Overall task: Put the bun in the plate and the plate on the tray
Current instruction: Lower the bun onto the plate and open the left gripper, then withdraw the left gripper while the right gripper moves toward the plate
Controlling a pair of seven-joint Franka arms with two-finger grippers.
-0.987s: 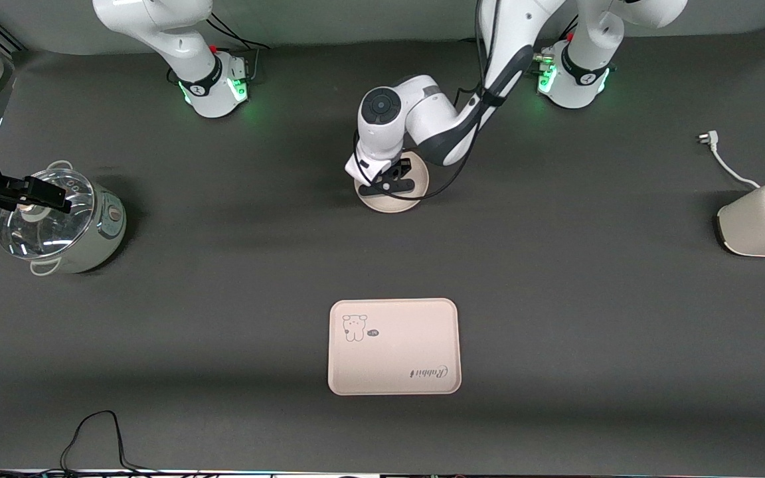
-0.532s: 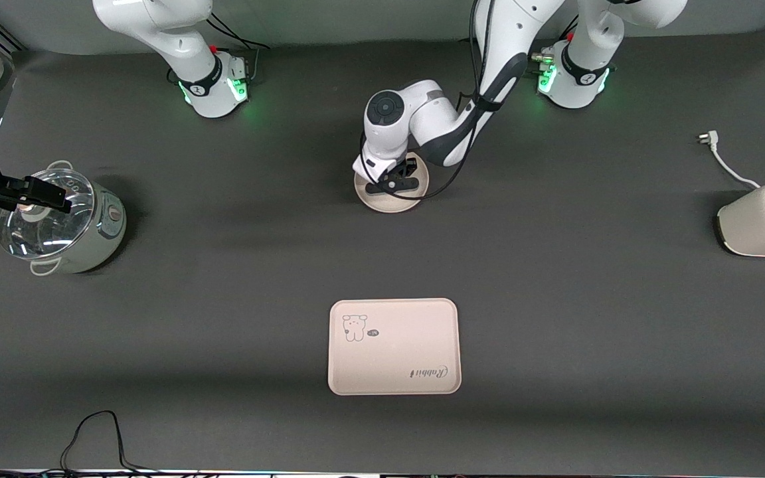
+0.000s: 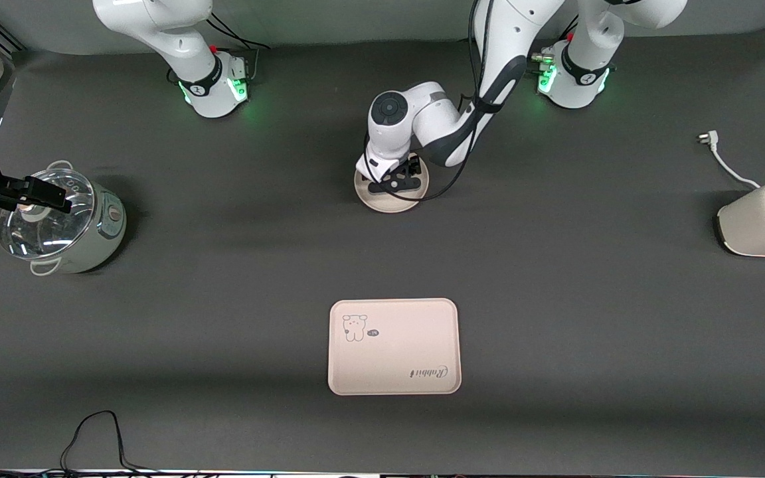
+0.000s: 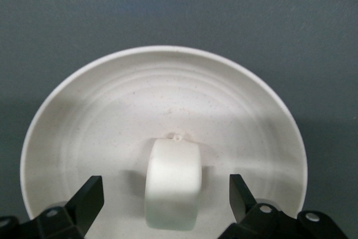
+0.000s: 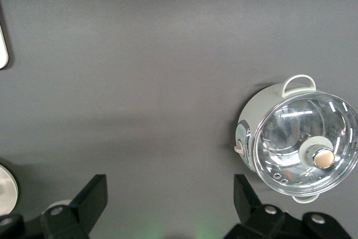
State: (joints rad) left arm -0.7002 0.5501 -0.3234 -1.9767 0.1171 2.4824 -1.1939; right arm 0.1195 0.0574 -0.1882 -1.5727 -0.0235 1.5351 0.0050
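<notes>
The round cream plate [image 3: 389, 204] lies on the dark table about midway between the two arm bases. The small off-white bun [image 4: 173, 166] lies on its side in the plate [image 4: 168, 82]; in the front view the hand hides it. My left gripper [image 3: 396, 182] is low over the plate, open, and in the left wrist view [image 4: 166, 186] its fingers stand apart on either side of the bun without touching it. The tray [image 3: 392, 345] with the bear drawing lies nearer to the front camera. My right gripper [image 5: 169, 188] waits open and empty high over bare table.
A pot with a glass lid [image 3: 57, 222] stands at the right arm's end and also shows in the right wrist view [image 5: 296, 141]. A black clamp-like part [image 3: 27, 192] hangs over its lid. A white toaster [image 3: 764, 219] with its loose plug [image 3: 710, 139] is at the left arm's end. A black cable [image 3: 97, 431] lies near the front edge.
My left hand has shifted a little over the plate, to the right in the front view and lower, and its fingers have turned. Nothing else has moved.
</notes>
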